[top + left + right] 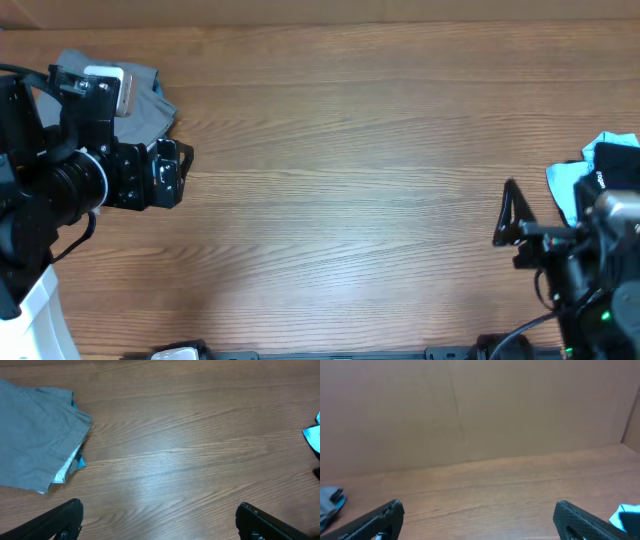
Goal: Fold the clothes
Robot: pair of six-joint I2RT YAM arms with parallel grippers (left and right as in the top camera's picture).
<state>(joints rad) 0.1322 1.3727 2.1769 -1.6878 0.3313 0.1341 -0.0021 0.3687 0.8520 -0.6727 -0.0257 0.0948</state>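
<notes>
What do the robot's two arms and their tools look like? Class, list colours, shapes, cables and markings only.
Both arms are black. The left arm has a ribbed cylindrical joint, a white base cover and a pale camera block. The right arm carries looping black cables and a green light. The left tool and right tool each have two dark, tapered fingers. No readable markings.
</notes>
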